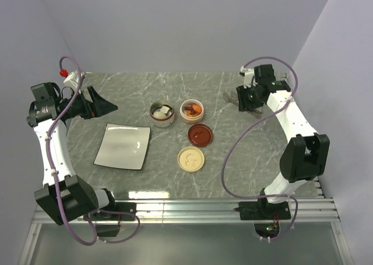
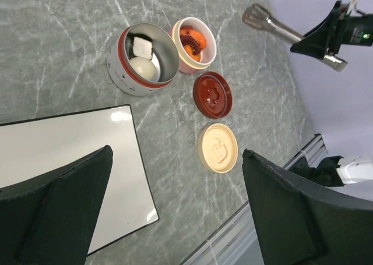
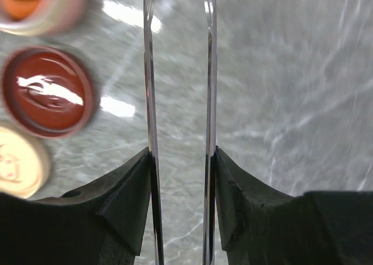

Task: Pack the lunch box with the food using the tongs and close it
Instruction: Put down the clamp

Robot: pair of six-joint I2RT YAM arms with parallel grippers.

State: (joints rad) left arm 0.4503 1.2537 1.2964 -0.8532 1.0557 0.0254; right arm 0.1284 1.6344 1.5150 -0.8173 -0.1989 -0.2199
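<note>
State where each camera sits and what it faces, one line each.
Top external: above, behind the bases, looking down on the table; both arms show.
Left wrist: on the left arm, facing down at the white plate and tubs; open jaws frame it.
Right wrist: looks along the tongs its jaws clamp.
All share the red lid, cream lid.

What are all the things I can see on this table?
table: one, grey marble, under everything
plate: one, white, bare, left side
silver pot: one, red-banded, middle, holds white food
cream pot: one, right beside it, holds orange food
red lid: one, off, beside the cream pot
cream lid: one, off, beside the red lid
tongs: one pair, silver, far right, held
left pincer: one, black, open, empty, near the plate
right pincer: one, black, shut on the tongs
</note>
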